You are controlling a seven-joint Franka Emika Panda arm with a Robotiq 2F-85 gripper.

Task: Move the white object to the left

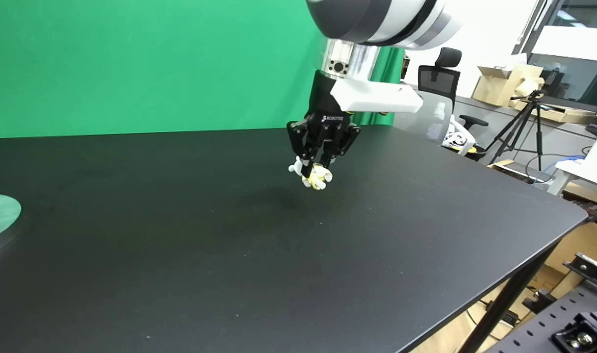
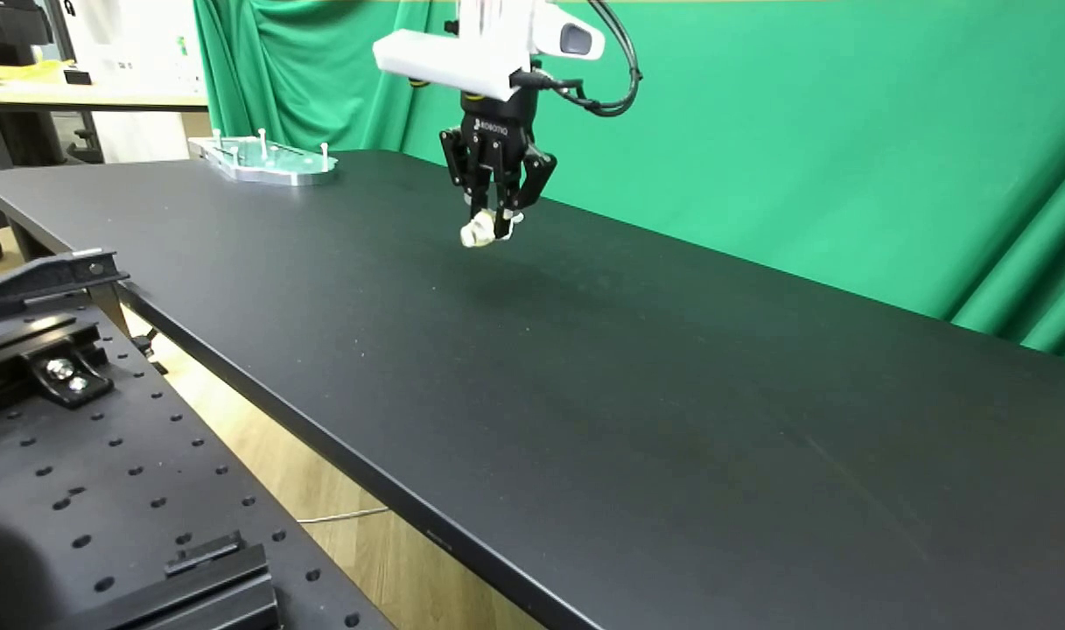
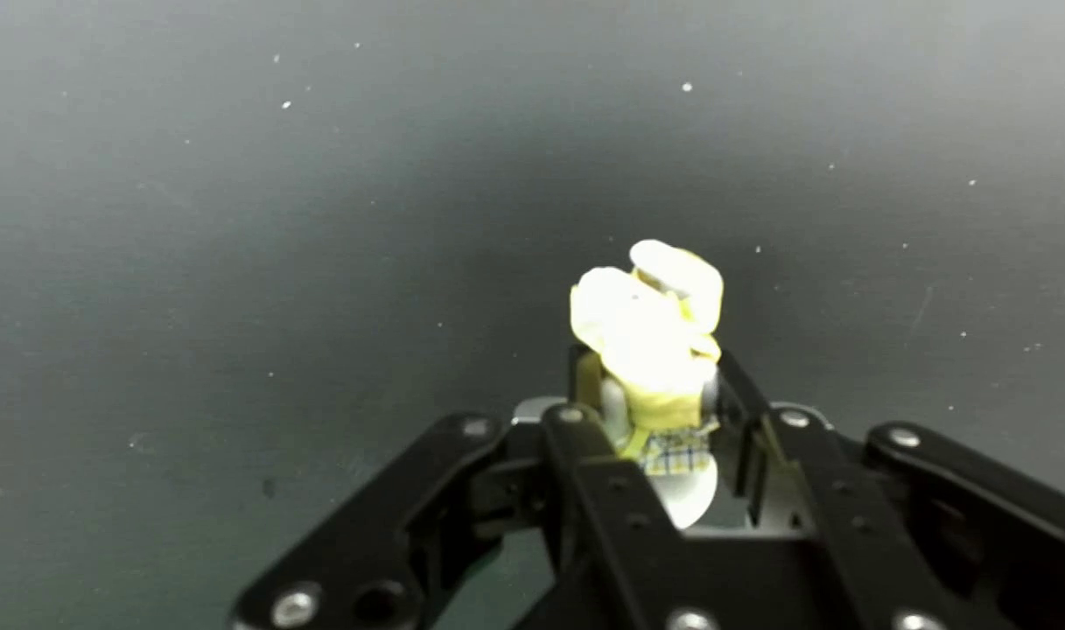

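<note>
The white object (image 1: 319,177) is a small, lumpy cream-white thing with yellow parts. It also shows in an exterior view (image 2: 478,231) and, overexposed, in the wrist view (image 3: 646,337), where a checked band and a rounded white part show lower down. My black gripper (image 1: 316,167) is shut on it around its middle, one finger on each side. The gripper also shows in an exterior view (image 2: 490,220) and in the wrist view (image 3: 656,376). The object is held above the black table (image 1: 190,255), with a shadow below it. The fingers hide part of it.
A pale green round disc (image 1: 0,214) lies at the table's edge of view. A clear greenish plate with white pegs (image 2: 269,166) stands at the table's far end. A green curtain (image 2: 803,157) hangs behind the table. A perforated dark plate (image 2: 156,472) is at the front.
</note>
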